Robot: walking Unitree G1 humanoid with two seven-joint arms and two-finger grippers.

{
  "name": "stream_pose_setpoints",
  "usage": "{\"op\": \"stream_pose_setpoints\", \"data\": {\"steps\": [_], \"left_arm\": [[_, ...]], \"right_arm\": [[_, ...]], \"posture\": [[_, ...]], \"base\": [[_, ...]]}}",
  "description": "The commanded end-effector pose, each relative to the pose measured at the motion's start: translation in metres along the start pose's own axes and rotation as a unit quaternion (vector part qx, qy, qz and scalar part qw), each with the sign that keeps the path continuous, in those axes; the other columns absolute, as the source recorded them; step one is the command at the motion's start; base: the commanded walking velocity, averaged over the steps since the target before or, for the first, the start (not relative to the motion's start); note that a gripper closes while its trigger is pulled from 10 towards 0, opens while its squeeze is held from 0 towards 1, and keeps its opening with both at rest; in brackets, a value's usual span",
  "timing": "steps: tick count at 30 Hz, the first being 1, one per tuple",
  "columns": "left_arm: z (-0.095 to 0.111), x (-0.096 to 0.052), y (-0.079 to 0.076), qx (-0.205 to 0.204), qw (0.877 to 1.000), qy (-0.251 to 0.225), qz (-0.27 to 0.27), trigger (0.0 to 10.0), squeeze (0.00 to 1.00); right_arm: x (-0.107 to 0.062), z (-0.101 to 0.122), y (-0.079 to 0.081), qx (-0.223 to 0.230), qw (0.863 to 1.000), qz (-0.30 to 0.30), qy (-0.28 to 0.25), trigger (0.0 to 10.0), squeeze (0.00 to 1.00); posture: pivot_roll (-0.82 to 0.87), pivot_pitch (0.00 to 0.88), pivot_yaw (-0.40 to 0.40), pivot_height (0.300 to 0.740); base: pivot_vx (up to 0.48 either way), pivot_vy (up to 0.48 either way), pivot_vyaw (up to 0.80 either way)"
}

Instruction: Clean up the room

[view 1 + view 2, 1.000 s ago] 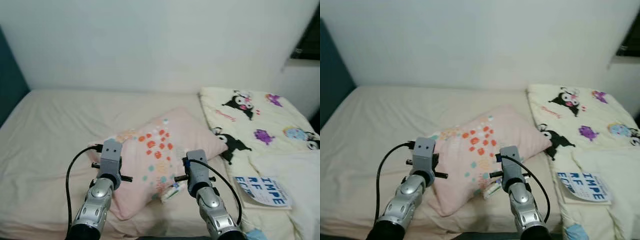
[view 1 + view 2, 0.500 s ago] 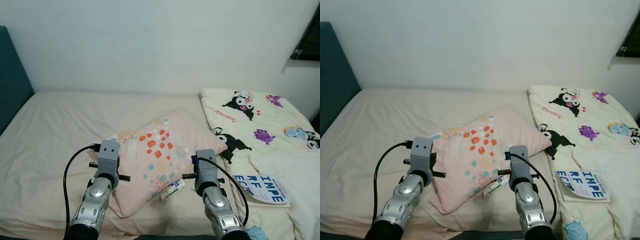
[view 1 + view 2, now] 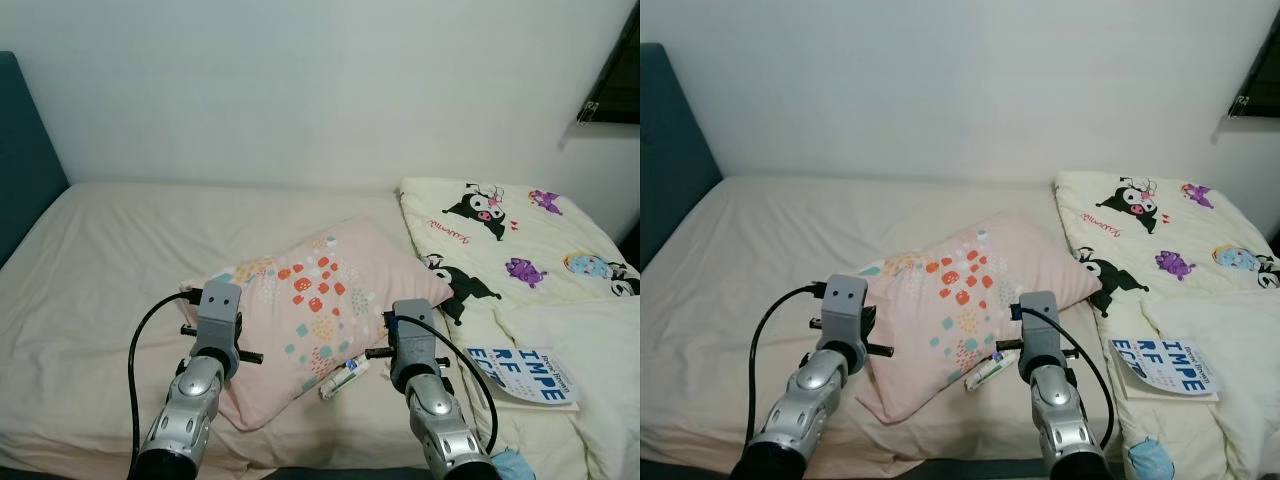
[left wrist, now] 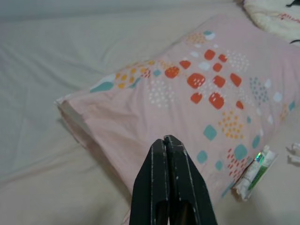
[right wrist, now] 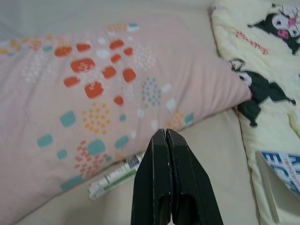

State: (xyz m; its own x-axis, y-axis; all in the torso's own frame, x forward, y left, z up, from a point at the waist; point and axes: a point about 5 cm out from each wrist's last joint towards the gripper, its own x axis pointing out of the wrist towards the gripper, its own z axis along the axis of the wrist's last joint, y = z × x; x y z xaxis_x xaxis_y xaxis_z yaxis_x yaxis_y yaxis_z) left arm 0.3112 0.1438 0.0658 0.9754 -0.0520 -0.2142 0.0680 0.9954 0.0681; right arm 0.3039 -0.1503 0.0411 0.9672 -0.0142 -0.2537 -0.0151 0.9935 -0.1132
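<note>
— What is the robot facing from where you stand?

— A bed with a cream sheet [image 3: 110, 250]. A pink pillow with orange and teal dots [image 3: 310, 300] lies askew across the middle, well away from the teal headboard [image 3: 20, 160], so I'd judge it is out of place and due to be straightened.

— And the grippers?

— The left gripper [image 4: 168, 140] hangs over the pillow's near side, the right gripper [image 5: 166, 133] over its lower edge. Each has its two black fingers pressed together, holding nothing. I take it they are only raised ready.

— Anything else to tidy?

— A small white and green tube [image 3: 342, 377] lies on the sheet, touching the pillow's edge, near the right arm. A white booklet with blue letters [image 3: 525, 373] rests on the cream cartoon-print blanket [image 3: 500, 240] bunched on the right.
</note>
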Motion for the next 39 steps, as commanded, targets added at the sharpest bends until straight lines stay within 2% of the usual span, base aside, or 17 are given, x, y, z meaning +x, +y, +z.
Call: {"op": "stream_pose_setpoints", "data": {"steps": [1,30,39], "left_arm": [[-0.0046,-0.0017,-0.004,0.005,1.0,0.008,-0.007,10.0,0.0],[-0.0009,-0.0007,-0.009,0.012,1.0,0.003,-0.024,10.0,0.0],[-0.0018,-0.0011,-0.0089,0.014,1.0,0.006,-0.024,10.0,0.0]], "right_arm": [[-0.0018,-0.0043,-0.0039,0.008,1.0,-0.009,0.009,10.0,0.0],[-0.0018,-0.0039,-0.0065,0.022,1.0,-0.019,0.011,10.0,0.0],[-0.0019,-0.0035,-0.0081,0.028,0.999,-0.023,0.01,10.0,0.0]], "posture": [[0.02,0.0,-0.044,0.644],[0.02,0.0,-0.039,0.644],[0.02,0.0,-0.035,0.616]], "base": [[0.0,0.0,0.0],[0.0,0.0,0.0],[0.0,0.0,0.0]]}}
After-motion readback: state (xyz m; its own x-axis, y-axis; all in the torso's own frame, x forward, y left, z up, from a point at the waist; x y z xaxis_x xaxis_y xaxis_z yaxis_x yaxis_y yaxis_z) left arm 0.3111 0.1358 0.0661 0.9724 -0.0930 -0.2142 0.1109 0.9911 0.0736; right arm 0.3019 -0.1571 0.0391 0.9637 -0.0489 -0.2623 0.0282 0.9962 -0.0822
